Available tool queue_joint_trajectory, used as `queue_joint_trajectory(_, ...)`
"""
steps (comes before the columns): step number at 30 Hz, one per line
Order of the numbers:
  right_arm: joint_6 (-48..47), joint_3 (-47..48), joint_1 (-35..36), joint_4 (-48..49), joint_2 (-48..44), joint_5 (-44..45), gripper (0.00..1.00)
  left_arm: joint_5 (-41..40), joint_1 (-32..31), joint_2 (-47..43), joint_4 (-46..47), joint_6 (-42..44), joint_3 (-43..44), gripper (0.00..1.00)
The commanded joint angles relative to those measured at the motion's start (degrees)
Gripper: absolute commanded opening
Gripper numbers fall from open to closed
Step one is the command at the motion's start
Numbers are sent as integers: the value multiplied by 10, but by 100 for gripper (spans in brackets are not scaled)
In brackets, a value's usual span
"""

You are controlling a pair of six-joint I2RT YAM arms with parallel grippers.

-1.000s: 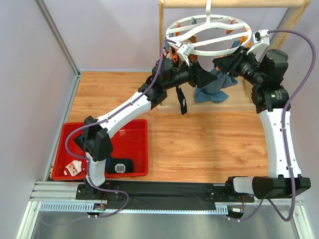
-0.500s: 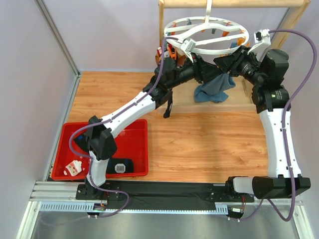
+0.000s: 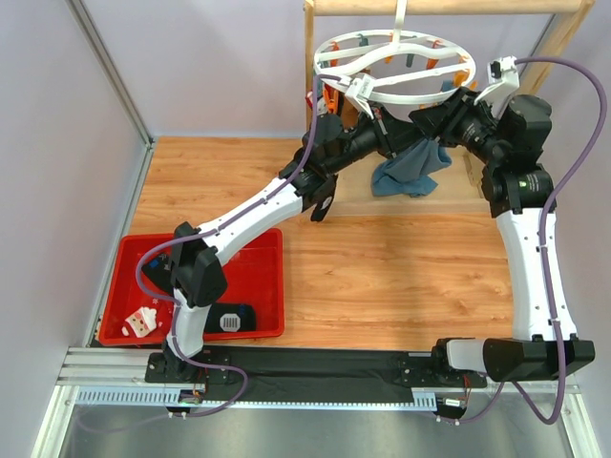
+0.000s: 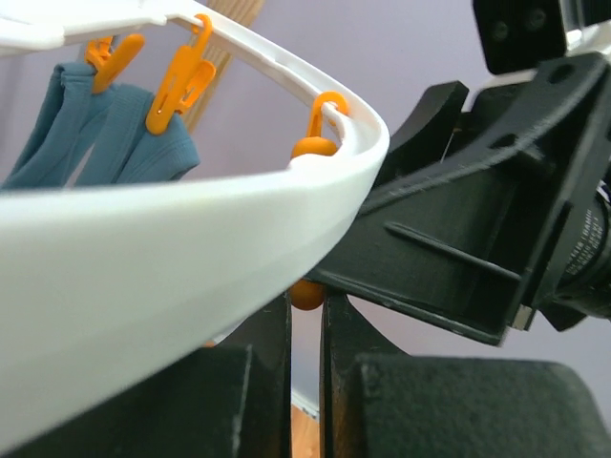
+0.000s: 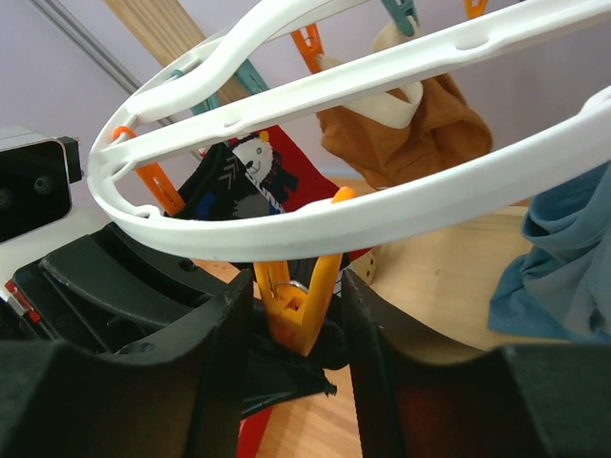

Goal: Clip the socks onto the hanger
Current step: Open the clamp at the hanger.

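Observation:
The white ring hanger (image 3: 420, 98) hangs from the wooden rack. My left gripper (image 3: 382, 131) sits just under its near rim (image 4: 191, 248). Its jaws (image 4: 305, 310) are shut to a thin slit with nothing in it, and an orange clip's round end is at their tips. A black sock (image 3: 323, 205) dangles below the left wrist. My right gripper (image 3: 427, 121) is open, one finger on each side of an orange clip (image 5: 304, 305). My left gripper (image 5: 286, 372) sits at that clip's lower end. Teal (image 5: 563, 258), brown (image 5: 410, 124) and red patterned (image 5: 286, 176) socks hang on the hanger.
A red bin (image 3: 263, 277) at the near left holds a black sock (image 3: 229, 320) and a red Christmas sock (image 3: 143, 322). The pale wooden rack frame (image 3: 449, 7) stands over the hanger. Side walls enclose the wooden table (image 3: 382, 277).
My left arm has pushed in under the hanger's rim and its jaws have closed. The dangling black sock swung left. My right jaws have widened around the orange clip.

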Motion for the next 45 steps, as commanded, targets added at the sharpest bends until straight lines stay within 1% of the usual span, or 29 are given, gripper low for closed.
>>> queue_joint_trajectory(1,-6,26,2,-33,-18,24,44,-52,9,-12,10,5,12,0)
queue_joint_trajectory(2,-10,39,2,-47,-16,41,50,-53,9,-13,7,8,12,0)
queue_joint_trajectory(3,-13,46,2,-53,-14,48,59,-56,9,-14,4,14,12,0)
queue_joint_trajectory(4,-18,54,2,-62,-11,54,64,-59,9,-15,-2,16,12,0)
queue_joint_trajectory(5,-21,75,2,-88,1,69,71,-59,9,-15,-5,23,13,0)
queue_joint_trajectory(8,-38,117,3,-123,19,74,74,-62,7,-14,-22,36,21,0)
queue_joint_trajectory(13,-37,144,7,-134,35,66,70,-71,3,-11,-37,44,28,0)
queue_joint_trajectory(16,-43,157,11,-148,42,80,64,-76,0,-11,-46,54,36,0)
queue_joint_trajectory(17,-45,164,13,-167,46,93,62,-77,-2,-11,-51,65,39,0)
queue_joint_trajectory(22,-72,155,35,-187,45,127,61,-89,-11,-9,-75,98,55,0)
queue_joint_trajectory(24,-90,142,57,-186,36,152,61,-90,-11,-7,-81,105,57,0)
queue_joint_trajectory(28,-100,119,68,-151,21,195,60,-94,-12,-10,-80,107,54,0)
queue_joint_trajectory(30,-99,94,79,-115,13,225,59,-96,-14,-11,-80,110,53,0)
queue_joint_trajectory(34,-100,96,103,-103,26,271,57,-104,-18,-11,-83,117,53,0)
queue_joint_trajectory(35,-101,98,105,-101,29,299,57,-105,-19,-11,-84,118,52,0)
queue_joint_trajectory(38,-93,85,108,-77,29,310,56,-106,-20,-13,-84,120,51,0)
queue_joint_trajectory(41,-77,54,109,-42,15,329,56,-109,-21,-14,-84,120,47,0)
queue_joint_trajectory(45,-50,24,110,-7,4,356,52,-111,-21,-14,-82,117,44,0)
